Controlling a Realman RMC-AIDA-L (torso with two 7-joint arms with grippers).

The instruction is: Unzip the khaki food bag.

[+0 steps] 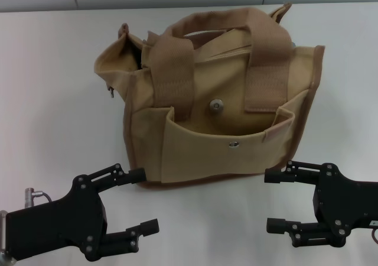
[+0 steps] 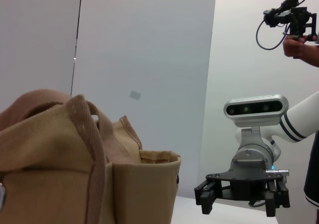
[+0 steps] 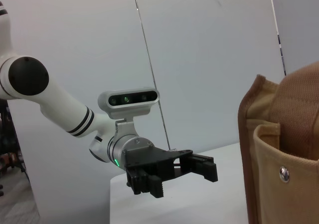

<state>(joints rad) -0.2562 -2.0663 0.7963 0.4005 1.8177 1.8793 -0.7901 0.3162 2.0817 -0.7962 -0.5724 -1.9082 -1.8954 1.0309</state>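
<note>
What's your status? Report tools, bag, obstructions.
Left tool open, near bag's front left corner. Right tool open, front right. Khaki food bag upright on table, untouched. Nothing in the way.

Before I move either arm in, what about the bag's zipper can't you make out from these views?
- Zipper track on the khaki food bag: head view, hidden under the two handles and folded top canvas.
- Zipper pull: head view, a small metal piece at the bag's left corner, too small to confirm.
- Wrist views: only the bag's sides show.
- Left gripper and right gripper wait open, apart from the bag.

1. Head view: looks down on the khaki food bag (image 1: 221, 100) and both grippers.
2. Left wrist view: low, close beside the bag, facing the right gripper (image 2: 242, 200).
3. Right wrist view: low, facing the left gripper (image 3: 182, 176); all views share the bag.
</note>
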